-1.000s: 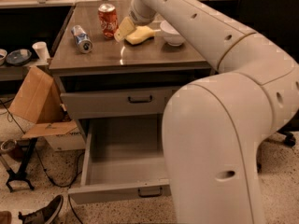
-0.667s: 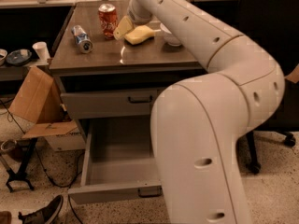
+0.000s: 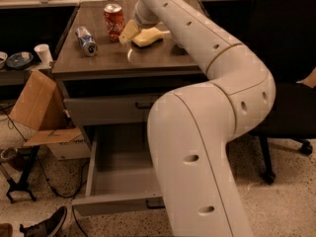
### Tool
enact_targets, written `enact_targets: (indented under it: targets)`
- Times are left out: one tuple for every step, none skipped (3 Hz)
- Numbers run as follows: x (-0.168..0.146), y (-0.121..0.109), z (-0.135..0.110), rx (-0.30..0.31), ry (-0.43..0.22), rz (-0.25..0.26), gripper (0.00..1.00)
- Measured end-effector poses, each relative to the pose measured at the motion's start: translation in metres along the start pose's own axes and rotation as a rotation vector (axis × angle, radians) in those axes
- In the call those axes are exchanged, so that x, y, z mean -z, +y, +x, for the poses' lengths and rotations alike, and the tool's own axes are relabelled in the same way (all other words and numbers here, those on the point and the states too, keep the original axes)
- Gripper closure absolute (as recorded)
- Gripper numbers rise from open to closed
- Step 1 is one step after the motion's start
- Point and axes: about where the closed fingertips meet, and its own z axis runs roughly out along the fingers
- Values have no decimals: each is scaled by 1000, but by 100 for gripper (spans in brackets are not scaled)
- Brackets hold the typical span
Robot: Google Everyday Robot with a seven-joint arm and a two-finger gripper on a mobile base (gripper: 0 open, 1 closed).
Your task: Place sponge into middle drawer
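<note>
Nearest me, the middle drawer (image 3: 111, 204) stands pulled open, at 6 o'clock beneath the desk (image 3: 98, 63). On the desktop lies the sponge (image 3: 147, 36). My gripper (image 3: 129, 32) sits just beside it at its 9 o'clock; whether the claw is clenched I cannot tell. A red can (image 3: 114, 20) stands at the sponge's 10 o'clock.

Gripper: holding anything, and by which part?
Holding nothing. The gripper is at the end of the sponge nearest the red can; the sponge lies on the cabinet top, and it is not gripped.

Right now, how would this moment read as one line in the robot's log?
gripper: at sponge | sponge: lying on desktop | middle drawer: pulled open | red can: upright
</note>
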Motion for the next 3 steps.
enact_targets:
  targets:
    - [-11, 2, 5, 13, 19, -23, 0]
    - [-21, 6, 10, 23, 36, -54, 4]
    - [-29, 16, 16, 45, 58, -99, 22]
